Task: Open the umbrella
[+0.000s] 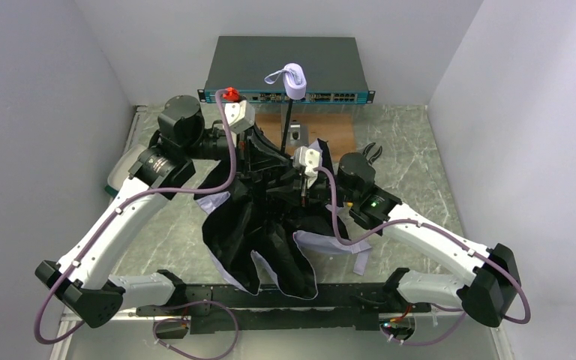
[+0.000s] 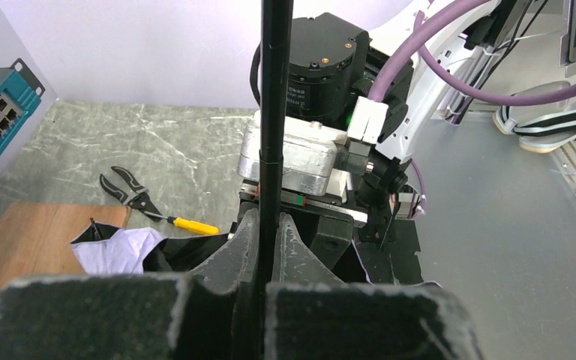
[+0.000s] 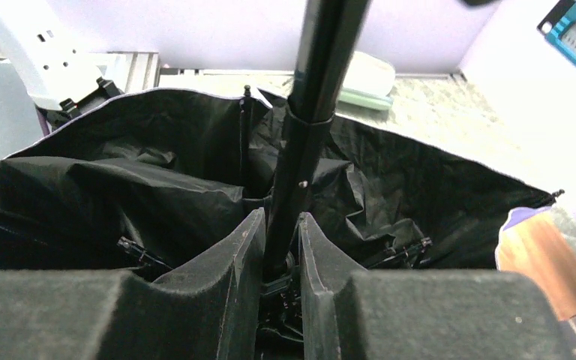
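One grey-green marbled table [image 1: 420, 150] was seen, carrying everything else. On its middle one compact folding umbrella [image 1: 262, 232] was spread partway, its black lining turned up in loose folds and its pale lavender-white outer fabric showing only at the edges. One thin dark shaft [image 2: 274, 112] was seen rising from the folds, topped by one lavender handle [image 1: 296, 79] with a strap loop.

Two white-and-black arms were counted, both bent in over the canopy. One dark grey network switch with a teal front [image 1: 285, 64] was set at the far edge of the table. One brown wooden board [image 1: 337, 131] lay flat before it, partly covered by the fabric. One pale green oval case [image 1: 120, 169] was found at the left edge, behind the left arm.

The left gripper [image 2: 266, 221] was clenched on the shaft, one black finger pressed to each side. The right gripper [image 3: 279, 217] was partly open around the shaft, lower down, near where it met the folds.

One pair of black-handled pliers [image 2: 127, 191] lay on the table beside the board, and one yellow-handled screwdriver [image 2: 191, 225] lay just next to them.
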Tool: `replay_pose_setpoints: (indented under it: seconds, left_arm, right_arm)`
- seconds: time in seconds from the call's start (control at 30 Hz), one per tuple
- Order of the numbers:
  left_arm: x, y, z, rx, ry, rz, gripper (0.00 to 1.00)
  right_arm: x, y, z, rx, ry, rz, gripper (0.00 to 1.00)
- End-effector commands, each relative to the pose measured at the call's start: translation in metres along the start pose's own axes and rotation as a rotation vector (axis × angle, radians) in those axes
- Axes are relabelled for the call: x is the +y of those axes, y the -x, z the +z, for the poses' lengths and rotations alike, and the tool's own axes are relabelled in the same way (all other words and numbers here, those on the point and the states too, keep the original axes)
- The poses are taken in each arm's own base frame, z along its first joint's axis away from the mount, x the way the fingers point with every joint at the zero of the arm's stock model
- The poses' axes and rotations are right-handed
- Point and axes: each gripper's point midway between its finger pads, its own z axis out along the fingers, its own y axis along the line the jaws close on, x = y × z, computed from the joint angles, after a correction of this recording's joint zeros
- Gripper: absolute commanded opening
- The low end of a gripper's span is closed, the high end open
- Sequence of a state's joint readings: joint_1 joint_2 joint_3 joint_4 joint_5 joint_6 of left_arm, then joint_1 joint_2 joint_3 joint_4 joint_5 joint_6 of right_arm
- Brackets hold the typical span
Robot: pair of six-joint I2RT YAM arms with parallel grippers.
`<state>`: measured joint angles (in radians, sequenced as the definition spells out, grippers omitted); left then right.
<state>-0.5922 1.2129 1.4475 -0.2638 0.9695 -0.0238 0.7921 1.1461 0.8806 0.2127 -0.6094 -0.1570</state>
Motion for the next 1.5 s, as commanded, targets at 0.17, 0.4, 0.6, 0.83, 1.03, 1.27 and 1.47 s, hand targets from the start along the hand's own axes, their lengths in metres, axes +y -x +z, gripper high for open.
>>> replay_pose_setpoints:
  seconds: [0.17,0.4,0.6,0.83,1.03,1.27,1.47]
  left_arm:
    - [-0.043,0.096,-0.018,-0.188,-0.073,0.204,0.00]
    - [-0.050,0.104,-0.022,-0.207,-0.078,0.223,0.00]
    - [-0.054,0.112,-0.025,-0.222,-0.075,0.249,0.00]
    - [-0.061,0.122,-0.029,-0.238,-0.088,0.270,0.00]
    - [-0.065,0.128,-0.032,-0.247,-0.091,0.289,0.00]
    - [-0.066,0.128,-0.033,-0.248,-0.087,0.307,0.00]
    - [-0.065,0.132,-0.034,-0.256,-0.074,0.325,0.00]
  right_arm:
    - [0.006,-0.072,-0.003,0.162,0.055,0.014,0.24]
    - [0.012,-0.099,-0.009,0.225,0.077,0.034,0.25]
    - [0.013,-0.116,-0.014,0.261,0.081,0.055,0.27]
    - [0.017,-0.131,-0.016,0.296,0.102,0.081,0.30]
    - [0.022,-0.143,-0.019,0.324,0.131,0.113,0.33]
    - [0.029,-0.152,-0.021,0.352,0.169,0.139,0.37]
    - [0.034,-0.162,-0.025,0.385,0.195,0.156,0.37]
